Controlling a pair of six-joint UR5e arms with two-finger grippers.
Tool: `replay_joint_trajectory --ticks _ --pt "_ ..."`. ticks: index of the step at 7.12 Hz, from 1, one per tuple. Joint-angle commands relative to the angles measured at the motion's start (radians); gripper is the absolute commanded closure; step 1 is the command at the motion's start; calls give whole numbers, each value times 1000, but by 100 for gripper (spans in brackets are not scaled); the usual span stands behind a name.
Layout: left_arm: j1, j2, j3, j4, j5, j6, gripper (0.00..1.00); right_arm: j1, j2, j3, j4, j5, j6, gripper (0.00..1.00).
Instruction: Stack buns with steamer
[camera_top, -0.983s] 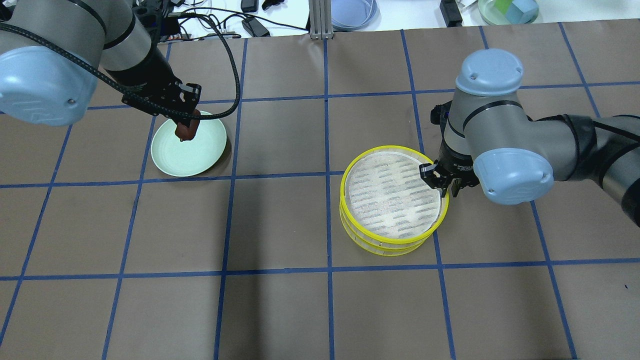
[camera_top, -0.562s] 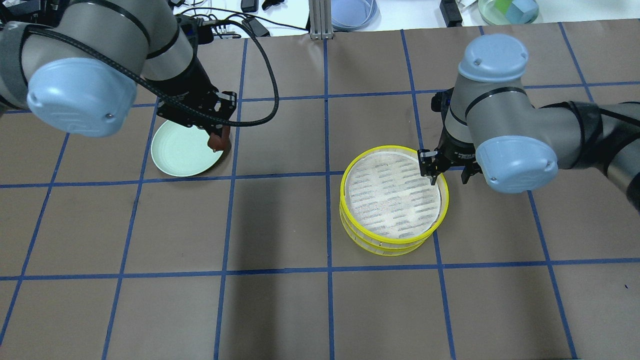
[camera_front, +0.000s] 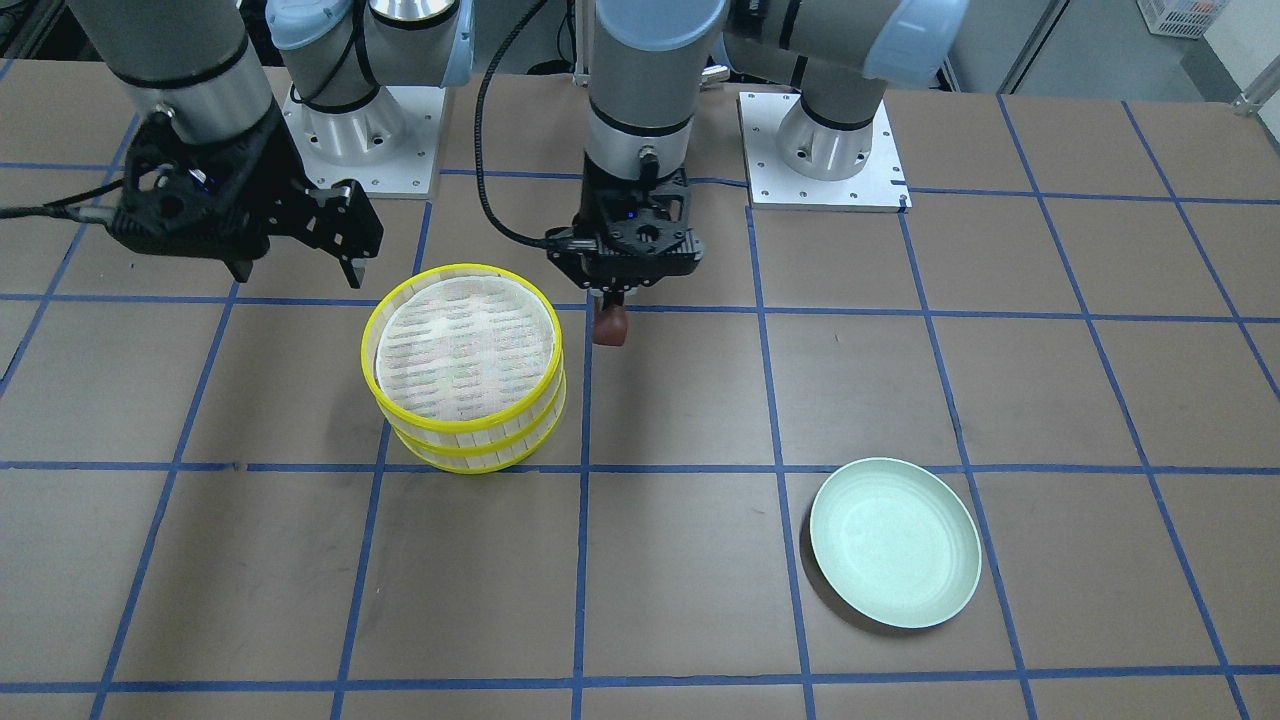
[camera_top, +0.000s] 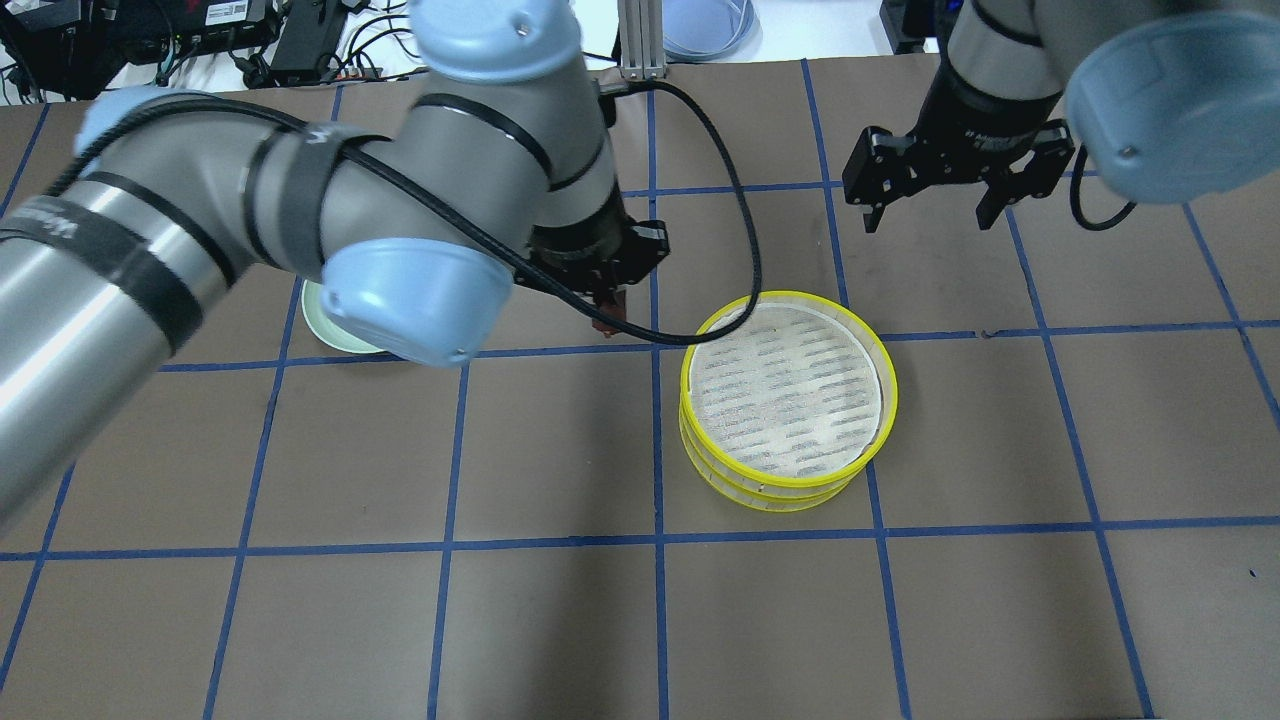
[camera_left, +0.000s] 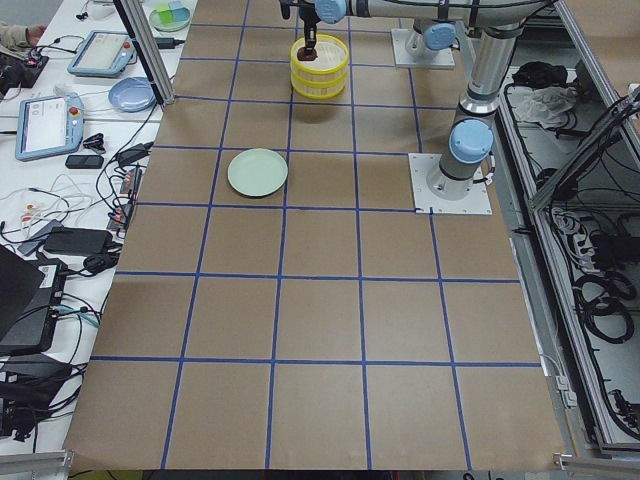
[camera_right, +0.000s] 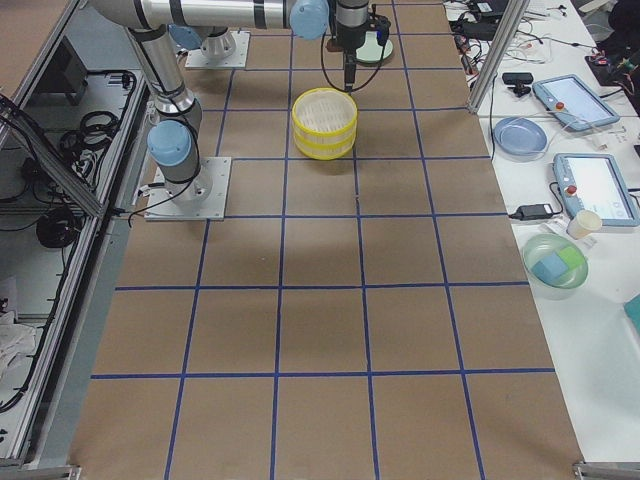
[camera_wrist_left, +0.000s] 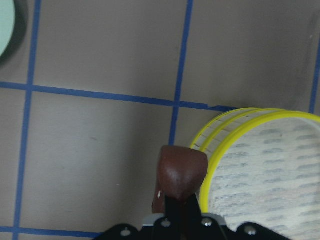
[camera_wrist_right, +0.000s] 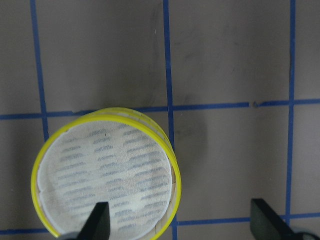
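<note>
My left gripper (camera_front: 611, 302) is clamped on the reddish-brown bun (camera_wrist_left: 181, 172), a small, glossy, rounded lump hanging above the table just beside the yellow steamer stack (camera_top: 685, 385). My right gripper (camera_top: 928, 222) hangs spread wide, apart from the stack.

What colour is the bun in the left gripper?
Glossy reddish-brown bun; clearest in the left wrist view.
</note>
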Motion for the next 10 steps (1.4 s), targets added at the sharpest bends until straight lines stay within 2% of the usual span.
replay_joint_trajectory --ticks 1,2,3,4,5,8,9,10 --pt "-87 -93 0 109 -9 -117 83 -1 -29 -120 90 6 1 0" --pt "-98 -145 0 149 -18 -117 81 -3 -55 -127 110 6 0 0" --pt "-101 -185 0 172 -41 -113 37 -3 -69 -121 120 -3 -3 0" --pt "-104 -181 0 171 -31 -102 7 -1 -69 -117 124 3 -8 0" --pt "-107 -169 0 159 -29 -105 0 -1 -64 -99 123 3 -8 0" --pt "-95 -128 3 140 -26 -101 0 -3 -64 -82 114 4 -8 0" --pt "-60 -96 5 111 32 -8 0 -3 -61 -82 114 6 -8 0" --pt "18 -51 9 58 49 149 0 -3 -61 -81 114 4 -10 0"
